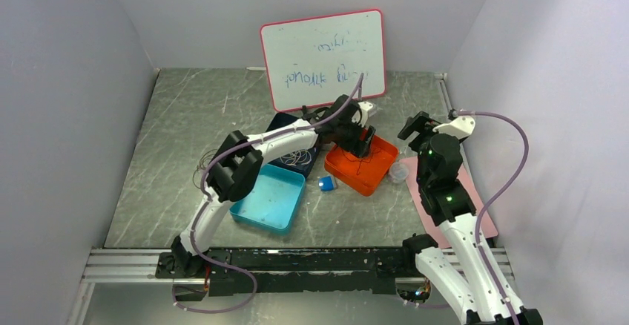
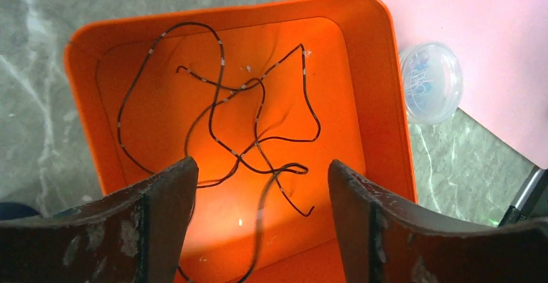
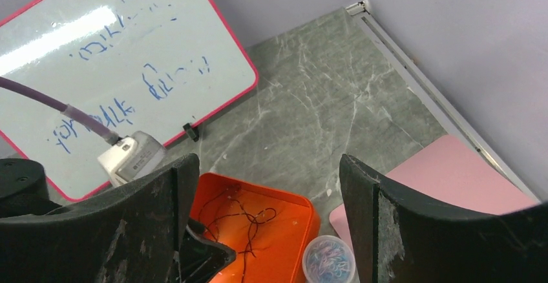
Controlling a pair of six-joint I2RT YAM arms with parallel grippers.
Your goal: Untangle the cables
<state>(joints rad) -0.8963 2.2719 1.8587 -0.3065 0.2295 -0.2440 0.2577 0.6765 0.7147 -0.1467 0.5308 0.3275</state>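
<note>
- I take the orange tray (image 1: pixel 361 164) as my landmark; it sits on the grey marbled surface (image 1: pixel 185 117), in front of the whiteboard (image 1: pixel 324 59) as seen from overhead.
- One dark cable with pale bands (image 2: pixel 222 53) lies loose on the floor of the orange tray. It is curled in several loops that cross one another near the middle.
- My left fingers (image 2: pixel 165 192) hang right above the orange tray, pointing down into it. They stand apart with nothing clamped between them, and the cable's lower loops show in the gap. I cannot tell whether they touch it.
- My right fingers (image 3: pixel 388 212) are up in the air, right of the orange tray and apart from it. They are spread wide and hold nothing.
- A clear round tub (image 2: pixel 430 81) with coloured bits inside stands just beside the tray's right rim, at the edge of a pink mat (image 1: pixel 475 206).
- A dark blue tray (image 1: pixel 280 122) lies just left of the orange tray, partly under the left arm, with whitish cable loops (image 1: pixel 297 156) in it.
- A teal tray (image 1: pixel 271 199) sits left of the orange tray and nearer the arm bases. A small blue object (image 1: pixel 327 183) lies between the two.
- More dark cable loops (image 1: pixel 202 168) lie on the surface well left of the orange tray, beyond the teal one.
</note>
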